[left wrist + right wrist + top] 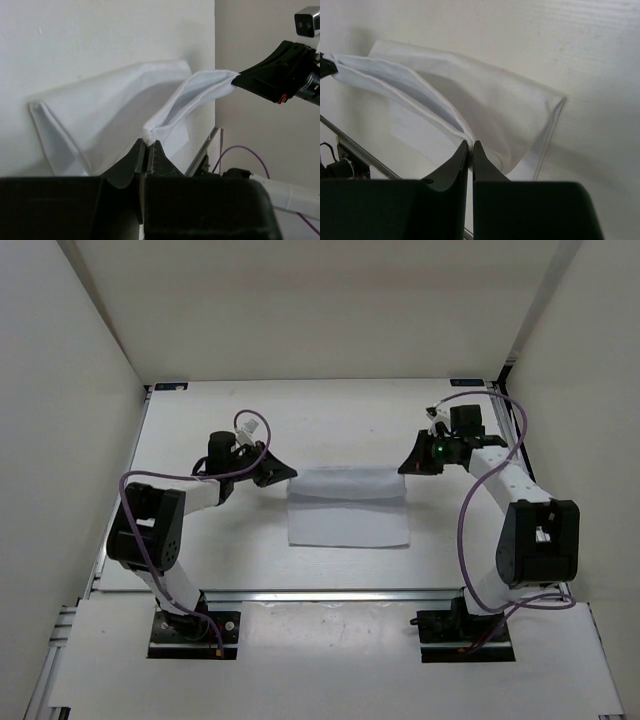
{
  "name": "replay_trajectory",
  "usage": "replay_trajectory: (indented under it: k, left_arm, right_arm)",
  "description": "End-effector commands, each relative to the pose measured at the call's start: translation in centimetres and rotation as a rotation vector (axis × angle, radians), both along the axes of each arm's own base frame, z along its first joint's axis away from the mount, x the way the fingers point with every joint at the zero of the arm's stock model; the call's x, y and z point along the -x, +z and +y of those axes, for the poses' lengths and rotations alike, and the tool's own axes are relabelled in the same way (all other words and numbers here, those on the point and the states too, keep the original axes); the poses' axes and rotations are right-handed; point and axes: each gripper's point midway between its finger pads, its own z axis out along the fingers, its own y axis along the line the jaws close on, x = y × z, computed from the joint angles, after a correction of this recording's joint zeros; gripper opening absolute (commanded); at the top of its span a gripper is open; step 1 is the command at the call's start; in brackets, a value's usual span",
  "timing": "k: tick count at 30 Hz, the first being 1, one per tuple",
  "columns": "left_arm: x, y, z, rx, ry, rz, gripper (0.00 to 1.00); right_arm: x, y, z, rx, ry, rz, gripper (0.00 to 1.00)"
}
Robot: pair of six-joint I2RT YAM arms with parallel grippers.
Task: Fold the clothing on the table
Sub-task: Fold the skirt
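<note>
Looks about halfway through one fold: holds the upper edge of the white cloth [348, 515] raised at centre frame above the tabletop [200, 420], lower layer flat beneath; leaves laying down, smoothing and probably another fold. Pinches that edge's left corner in the left tool [283, 473] and its right corner in the right tool [408, 466], both pressed together on fabric. Shows no containers.
</note>
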Motion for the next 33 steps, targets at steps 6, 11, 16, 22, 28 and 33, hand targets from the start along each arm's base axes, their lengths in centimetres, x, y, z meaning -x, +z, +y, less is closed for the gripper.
replay_trajectory:
  k: [6, 11, 16, 22, 28, 33]
  left_arm:
    - [7.2, -0.9, -0.3, -0.02, -0.081, 0.013, 0.11]
    - [13.0, 0.1, -1.6, 0.039, -0.208, 0.065, 0.51]
    - [15.6, -0.3, 0.0, -0.013, -0.215, 0.09, 0.56]
    - [14.4, 0.5, 0.8, -0.023, -0.175, 0.07, 0.5]
    - [9.6, 1.6, -1.3, 0.046, -0.156, 0.042, 0.51]
    - [5.3, 2.2, -3.4, 0.095, -0.134, 0.039, 0.47]
  right_arm:
    - [5.8, -1.0, -0.5, 0.005, 0.014, 0.091, 0.0]
    - [9.2, -1.5, -1.8, -0.009, -0.028, 0.193, 0.27]
    - [11.8, -0.4, -1.6, 0.015, -0.031, 0.209, 0.4]
    - [10.8, 1.9, -0.8, 0.003, -0.037, 0.153, 0.33]
    - [6.5, 1.0, 2.4, -0.106, -0.023, 0.118, 0.17]
    - [4.5, -1.6, 5.9, -0.131, 0.049, 0.184, 0.14]
